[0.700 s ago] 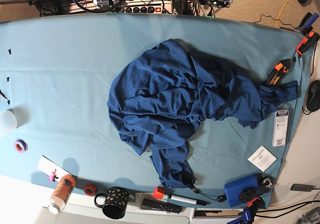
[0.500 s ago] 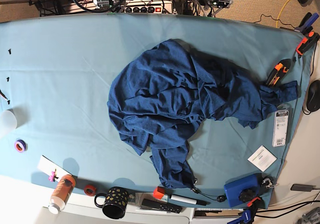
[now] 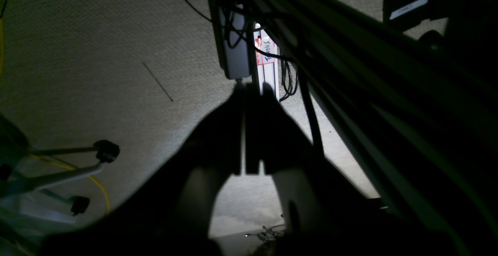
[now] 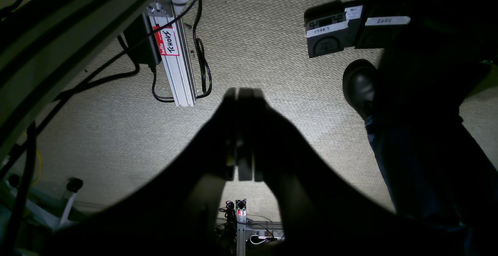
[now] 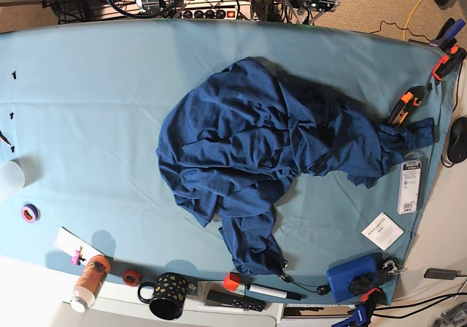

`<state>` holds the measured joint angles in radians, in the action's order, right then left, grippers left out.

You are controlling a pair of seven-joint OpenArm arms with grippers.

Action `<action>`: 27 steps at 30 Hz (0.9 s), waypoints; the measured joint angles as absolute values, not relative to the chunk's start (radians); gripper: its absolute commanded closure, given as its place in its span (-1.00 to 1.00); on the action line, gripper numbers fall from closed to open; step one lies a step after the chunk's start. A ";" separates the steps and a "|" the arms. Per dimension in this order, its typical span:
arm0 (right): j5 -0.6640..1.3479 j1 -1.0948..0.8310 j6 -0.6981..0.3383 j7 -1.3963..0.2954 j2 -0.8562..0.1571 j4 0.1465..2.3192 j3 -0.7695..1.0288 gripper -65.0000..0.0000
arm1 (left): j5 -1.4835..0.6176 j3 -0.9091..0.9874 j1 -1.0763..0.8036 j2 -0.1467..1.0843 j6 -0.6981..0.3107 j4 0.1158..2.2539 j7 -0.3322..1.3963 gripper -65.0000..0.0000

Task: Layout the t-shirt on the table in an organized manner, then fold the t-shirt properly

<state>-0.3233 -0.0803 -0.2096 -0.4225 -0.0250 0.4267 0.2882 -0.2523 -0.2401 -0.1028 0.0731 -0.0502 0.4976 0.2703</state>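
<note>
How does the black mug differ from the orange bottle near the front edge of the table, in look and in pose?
The black mug is dark with small gold dots and has a handle; the orange bottle is plain orange with a white cap and no handle. The mug shows its open mouth, while the bottle is capped. The mug looks wider and shorter, the bottle slimmer and longer. Both sit at the same edge of the table, apart from the t-shirt.
</note>
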 measured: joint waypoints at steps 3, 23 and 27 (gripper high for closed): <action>-0.323 -0.083 -0.210 -0.421 -0.028 0.427 0.288 1.00 | -0.274 -0.240 -0.105 0.090 -0.049 0.498 0.270 1.00; -0.133 -0.467 -0.209 -0.270 -0.186 0.782 0.284 1.00 | -0.394 -0.241 -0.443 0.286 -0.109 0.915 0.276 1.00; -0.062 -0.624 -0.213 -0.216 -0.211 0.979 0.280 1.00 | -0.395 -0.239 -0.566 0.361 -0.109 1.120 0.270 1.00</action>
<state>-0.0616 -0.6243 -0.2134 -0.2157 -0.2111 0.9794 0.2798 -0.3954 -0.2394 -0.5659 0.3614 -0.1085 1.1202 0.2695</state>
